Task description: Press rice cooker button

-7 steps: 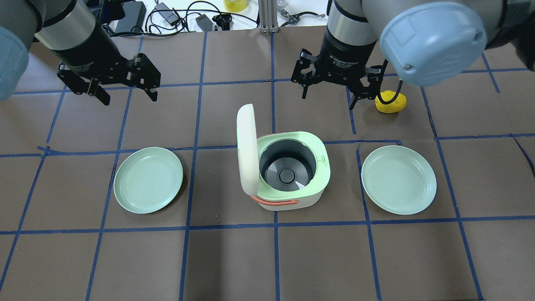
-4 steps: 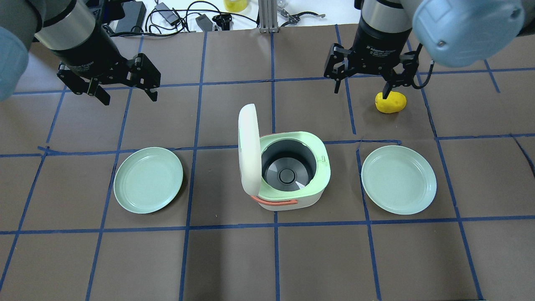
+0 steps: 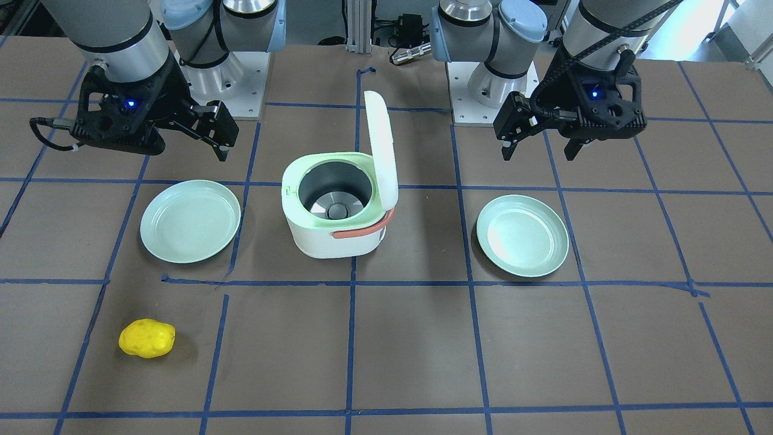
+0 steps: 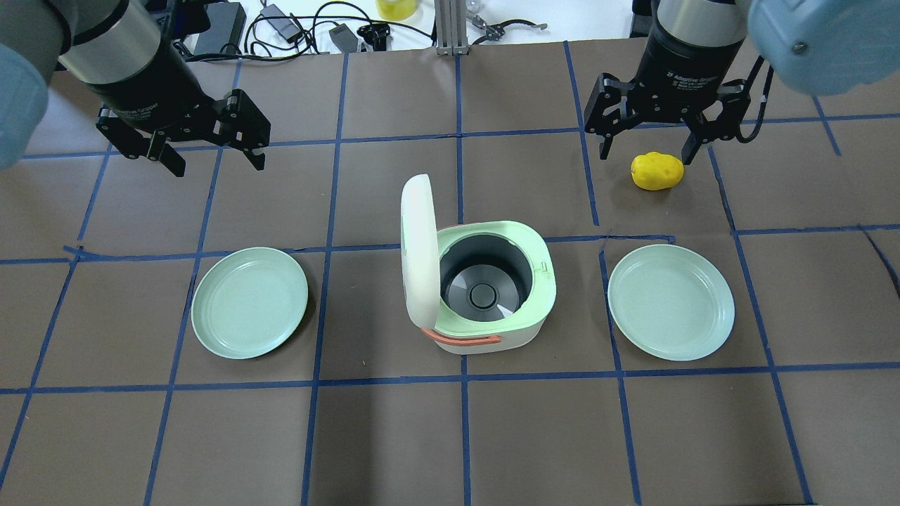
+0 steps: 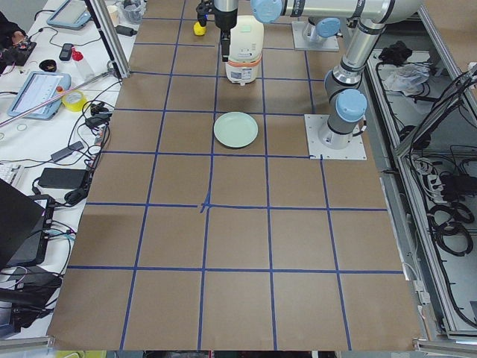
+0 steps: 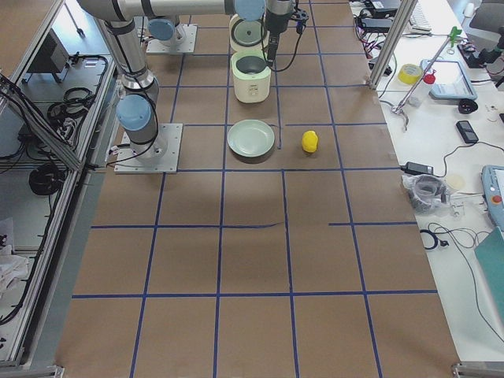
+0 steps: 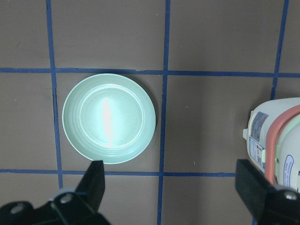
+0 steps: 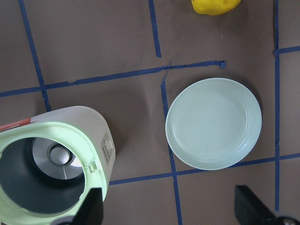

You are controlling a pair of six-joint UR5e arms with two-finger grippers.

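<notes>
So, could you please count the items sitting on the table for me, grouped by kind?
green plates: 2
rice cooker: 1
yellow potato-shaped item: 1
Total: 4

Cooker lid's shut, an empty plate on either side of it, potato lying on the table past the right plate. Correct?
No: the lid is open, standing upright beside the cooker's bare pot, as the overhead view shows. The rest holds: the left plate and right plate are empty, and the potato lies on the table past the right plate.
</notes>
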